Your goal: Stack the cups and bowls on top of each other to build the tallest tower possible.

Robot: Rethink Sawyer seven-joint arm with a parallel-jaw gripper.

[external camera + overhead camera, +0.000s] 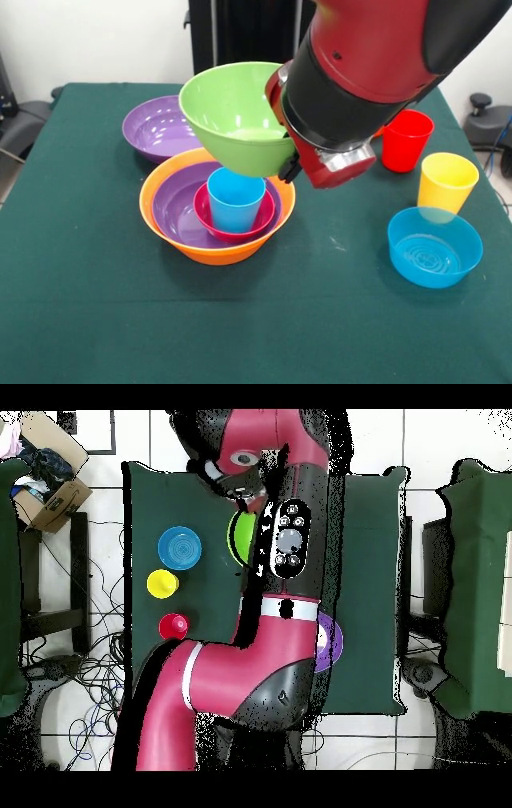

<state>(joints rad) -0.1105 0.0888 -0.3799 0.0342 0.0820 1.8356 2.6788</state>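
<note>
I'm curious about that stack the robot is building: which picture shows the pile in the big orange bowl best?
The front view. The tower shows whole there: large orange bowl, purple bowl, pink-red bowl, blue cup. In the overhead view the arm covers it; only the lifted green bowl peeks out.

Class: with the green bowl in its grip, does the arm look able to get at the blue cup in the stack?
Probably not: the gripper is occupied holding the green bowl, which hangs right above the blue cup.
</note>
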